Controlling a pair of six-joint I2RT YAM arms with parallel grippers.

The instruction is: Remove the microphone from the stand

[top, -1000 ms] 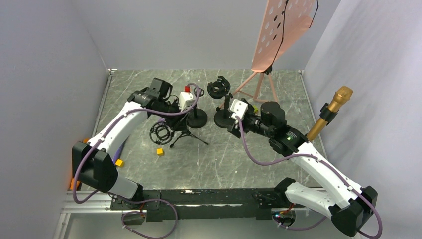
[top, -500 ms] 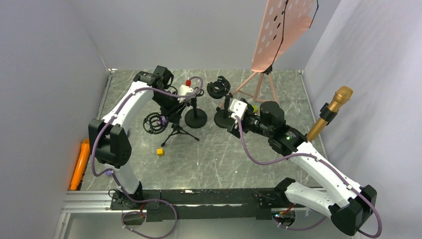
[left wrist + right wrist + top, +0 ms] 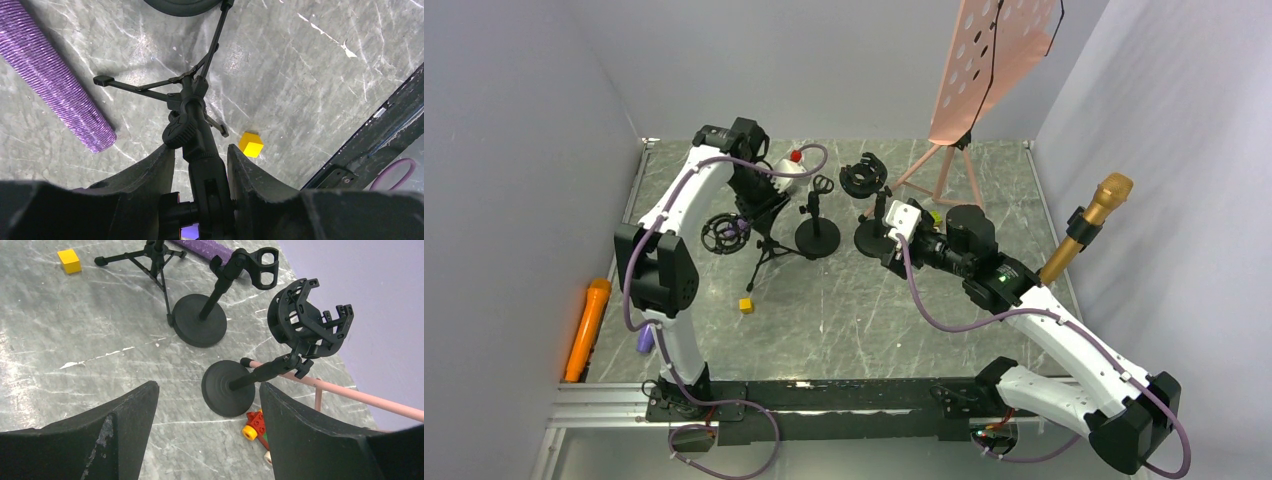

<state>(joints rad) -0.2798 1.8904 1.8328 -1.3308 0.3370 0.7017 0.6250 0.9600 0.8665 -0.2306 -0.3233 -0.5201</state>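
Note:
A black tripod stand (image 3: 192, 107) with a ring shock mount (image 3: 724, 232) leans left of centre (image 3: 767, 252). My left gripper (image 3: 200, 147) is shut on its upper stem just above the star knob, reaching down from above (image 3: 759, 205). A purple textured microphone (image 3: 55, 80) lies flat on the table beside the tripod legs, apart from the stand. It also shows behind the stands in the right wrist view (image 3: 200, 247). The left arm hides most of it in the top view. My right gripper (image 3: 207, 385) is open and holds nothing (image 3: 887, 240).
Under the right gripper stands a round-base stand (image 3: 230, 387) with an empty shock mount (image 3: 305, 317). Next to it is a second round-base stand (image 3: 817, 238) with a clip. Also here: yellow cube (image 3: 745, 305), toy bricks (image 3: 255, 425), pink music stand (image 3: 994, 60), orange microphone (image 3: 587, 318), gold microphone (image 3: 1089, 225).
The left arm has swung back with the tripod stand in its grip, shifting the stand left and away. The orange microphone now shows. The right arm has not moved.

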